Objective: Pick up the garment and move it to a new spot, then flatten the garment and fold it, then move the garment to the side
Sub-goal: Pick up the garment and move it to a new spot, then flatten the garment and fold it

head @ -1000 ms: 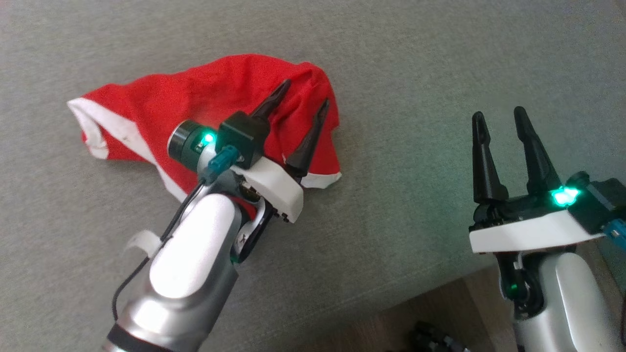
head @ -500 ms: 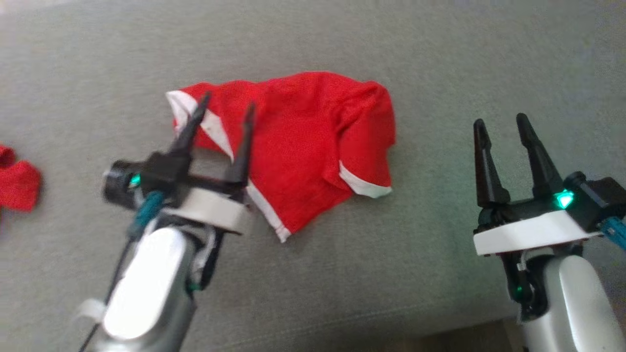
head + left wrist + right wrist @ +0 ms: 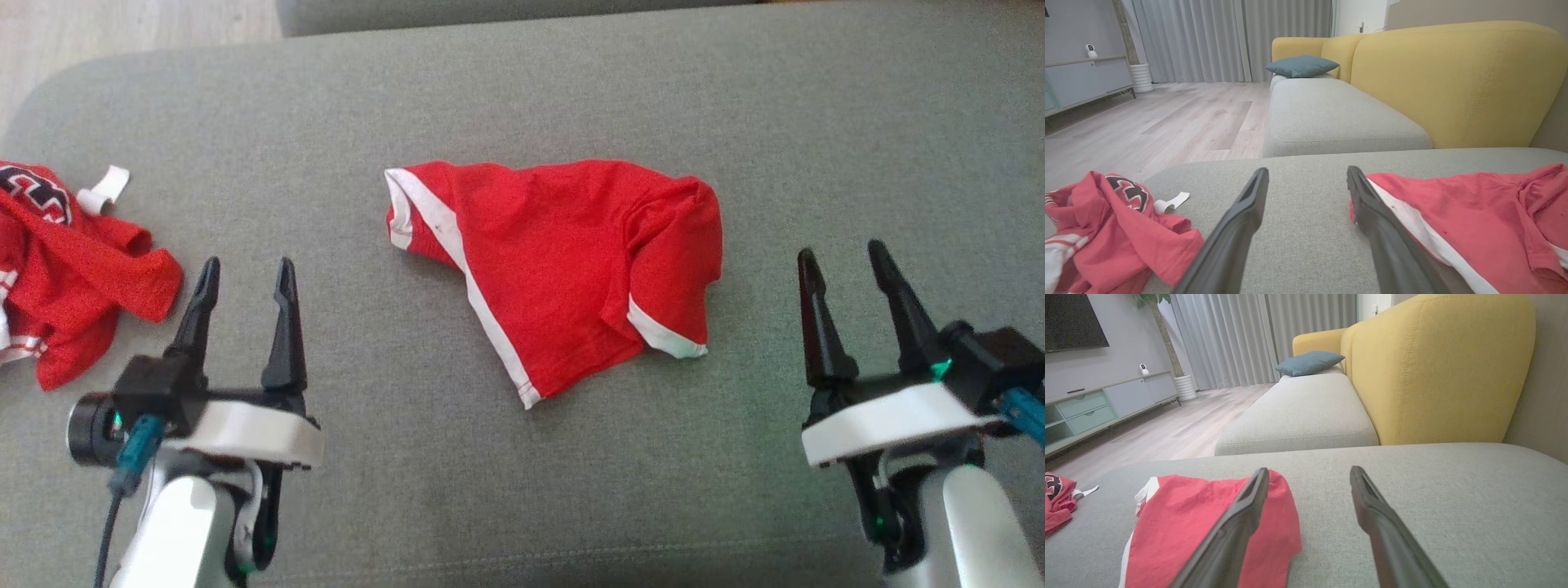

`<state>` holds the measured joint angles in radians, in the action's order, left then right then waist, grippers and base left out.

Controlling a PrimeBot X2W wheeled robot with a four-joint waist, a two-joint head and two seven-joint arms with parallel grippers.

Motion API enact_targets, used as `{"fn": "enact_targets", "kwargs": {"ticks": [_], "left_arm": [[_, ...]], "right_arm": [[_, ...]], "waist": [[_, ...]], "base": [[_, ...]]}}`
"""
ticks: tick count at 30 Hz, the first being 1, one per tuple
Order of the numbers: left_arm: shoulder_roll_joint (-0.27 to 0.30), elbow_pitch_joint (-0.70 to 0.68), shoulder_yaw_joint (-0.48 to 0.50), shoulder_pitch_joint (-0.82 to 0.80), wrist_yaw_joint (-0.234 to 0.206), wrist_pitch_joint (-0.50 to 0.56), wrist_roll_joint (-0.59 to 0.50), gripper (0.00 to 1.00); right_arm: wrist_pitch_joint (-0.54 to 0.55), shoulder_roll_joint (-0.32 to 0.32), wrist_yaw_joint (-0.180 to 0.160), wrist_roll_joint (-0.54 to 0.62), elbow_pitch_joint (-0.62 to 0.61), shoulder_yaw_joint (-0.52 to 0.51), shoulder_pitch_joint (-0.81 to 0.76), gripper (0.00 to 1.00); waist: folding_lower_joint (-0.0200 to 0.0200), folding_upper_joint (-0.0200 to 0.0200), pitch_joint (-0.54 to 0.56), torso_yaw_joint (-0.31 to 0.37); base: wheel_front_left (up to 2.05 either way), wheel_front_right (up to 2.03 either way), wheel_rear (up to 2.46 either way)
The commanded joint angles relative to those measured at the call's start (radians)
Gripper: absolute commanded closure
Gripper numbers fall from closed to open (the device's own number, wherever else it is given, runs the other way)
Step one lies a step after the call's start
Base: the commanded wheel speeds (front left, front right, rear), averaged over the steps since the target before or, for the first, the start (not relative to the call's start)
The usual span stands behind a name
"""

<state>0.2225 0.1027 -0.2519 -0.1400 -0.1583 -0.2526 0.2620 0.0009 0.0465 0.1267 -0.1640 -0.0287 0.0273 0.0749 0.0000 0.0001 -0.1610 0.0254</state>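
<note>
Crumpled red fabric garment with white trim (image 3: pixel 563 269) lies mid-seat on the grey upholstered sofa cushion (image 3: pixel 522 98); left gripper (image 3: pixel 247 265) and right gripper (image 3: pixel 842 251), both spread and empty, flank it; flattening looks next: pinch opposite corners.

The scene is lit softly and evenly; pale light is diffused through the curtains (image 3: pixel 1208 36). Only faint shadows are cast on the grey cushion (image 3: pixel 522 490) at the edges of the garment (image 3: pixel 563 269). The head view is slightly soft. In the wrist views the red is washed to pink, and lines are bowed toward the edges.
</note>
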Motion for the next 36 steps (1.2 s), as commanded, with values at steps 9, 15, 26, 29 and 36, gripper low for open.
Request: {"fn": "enact_targets", "kwargs": {"ticks": [9,15,26,29,36], "left_arm": [[0.038,-0.073,0.015,0.048,-0.017,-0.001,-0.021,0.0],[0.048,-0.09,0.011,0.092,-0.029,0.019,-0.016,0.0],[0.06,-0.111,0.013,0.109,-0.045,0.036,-0.012,0.0],[0.061,-0.112,0.012,0.11,-0.047,0.038,-0.011,0.0],[0.063,-0.107,0.009,0.107,-0.05,0.037,-0.006,0.0]], "right_arm": [[0.019,0.004,0.004,-0.002,-0.038,0.027,-0.057,0.0],[0.031,0.004,0.004,-0.009,-0.041,0.031,-0.092,0.0],[0.04,0.004,0.004,-0.016,-0.05,0.04,-0.095,0.0],[0.041,0.004,0.004,-0.014,-0.049,0.043,-0.096,0.0],[0.046,0.004,0.004,-0.011,-0.043,0.056,-0.094,0.0]], "waist": [[0.0,-0.0001,0.062,0.004],[0.0,-0.0001,0.098,0.008],[0.0,-0.0001,0.101,0.008],[0.0,-0.0001,0.102,0.009],[0.0,-0.0001,0.102,0.006]], "base": [[0.0,0.0,0.0],[0.0,0.0,0.0],[0.0,0.0,0.0],[0.0,0.0,0.0],[0.0,0.0,0.0]]}}
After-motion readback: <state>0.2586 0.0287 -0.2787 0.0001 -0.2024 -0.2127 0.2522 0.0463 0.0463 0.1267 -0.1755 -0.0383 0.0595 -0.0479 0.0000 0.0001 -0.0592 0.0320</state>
